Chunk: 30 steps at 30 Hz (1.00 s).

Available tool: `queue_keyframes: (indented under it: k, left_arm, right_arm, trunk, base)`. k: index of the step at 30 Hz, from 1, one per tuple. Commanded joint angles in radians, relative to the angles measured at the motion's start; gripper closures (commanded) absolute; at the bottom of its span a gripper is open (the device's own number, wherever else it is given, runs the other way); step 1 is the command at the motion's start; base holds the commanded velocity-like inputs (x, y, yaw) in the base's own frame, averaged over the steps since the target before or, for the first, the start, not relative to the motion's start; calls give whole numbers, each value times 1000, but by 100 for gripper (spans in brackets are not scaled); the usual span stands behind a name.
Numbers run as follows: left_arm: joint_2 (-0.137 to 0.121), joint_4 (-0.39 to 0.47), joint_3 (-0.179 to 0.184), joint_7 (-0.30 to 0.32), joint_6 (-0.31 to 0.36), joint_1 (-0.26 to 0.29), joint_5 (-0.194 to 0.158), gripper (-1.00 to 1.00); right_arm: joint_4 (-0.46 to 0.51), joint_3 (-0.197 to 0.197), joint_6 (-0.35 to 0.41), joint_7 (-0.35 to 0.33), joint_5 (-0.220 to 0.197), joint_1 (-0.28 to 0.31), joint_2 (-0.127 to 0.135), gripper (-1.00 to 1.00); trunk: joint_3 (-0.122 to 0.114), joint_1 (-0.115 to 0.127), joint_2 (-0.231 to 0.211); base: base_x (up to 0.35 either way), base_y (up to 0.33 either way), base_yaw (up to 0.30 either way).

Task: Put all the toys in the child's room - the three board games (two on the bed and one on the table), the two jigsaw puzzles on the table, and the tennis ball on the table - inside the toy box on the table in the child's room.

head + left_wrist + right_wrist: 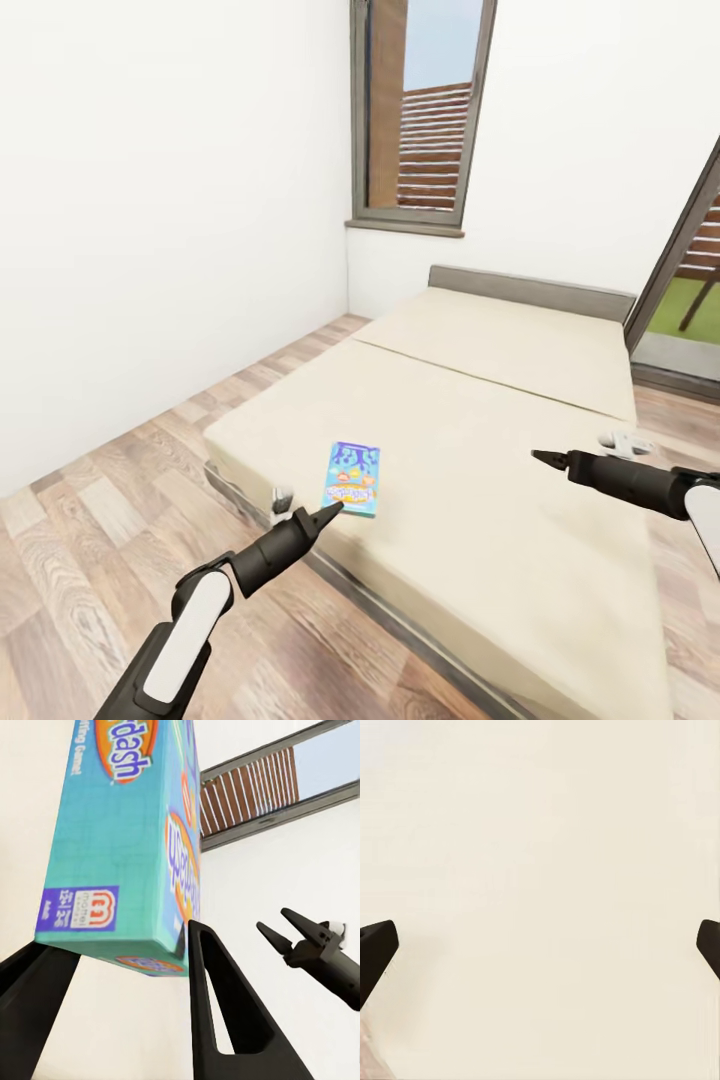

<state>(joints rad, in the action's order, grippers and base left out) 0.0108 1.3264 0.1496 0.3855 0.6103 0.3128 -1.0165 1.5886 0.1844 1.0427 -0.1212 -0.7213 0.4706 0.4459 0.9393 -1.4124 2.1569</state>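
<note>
Left claw (330, 514) (fingers closed) on board game (352, 478) above bed (480, 440)

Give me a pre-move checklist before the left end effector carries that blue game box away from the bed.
1. Box between the left end effector fingers: ok; the left wrist view shows the board game edge between them.
2. Left fingers closed on the box: ok.
3. Fingers touching the box: ok.
4. Box fully supported: ok, held by the left fingers above the bed.
5. Right end effector out of the way: ok, open over bare mattress, apart from the box.
6. Toy box location known: cannot tell.
</note>
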Motion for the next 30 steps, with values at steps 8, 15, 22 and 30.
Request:
queue_keyframes:
  k: [8,15,22,30]
  left_arm:
    - [0,3,-14,0,6,-5,-6,100]
    - [-8,5,-21,4,6,-16,-6,100]
    - [-25,6,-41,7,6,-25,-7,100]
    - [-29,7,-46,7,6,-29,-7,100]
  right_arm:
    - [4,5,5,-42,10,0,6,-100]
    - [12,8,5,-45,9,0,10,-100]
    - [14,7,5,-46,9,0,10,-100]
    - [17,5,5,-46,9,0,10,-100]
  trunk:
    - [-28,31,-56]
    - [-55,58,-105]
    - [-84,85,-154]
    - [-120,115,-210]
  base:
    - [0,0,216]
    - [0,0,261]
    - [0,0,212]
    - [0,0,157]
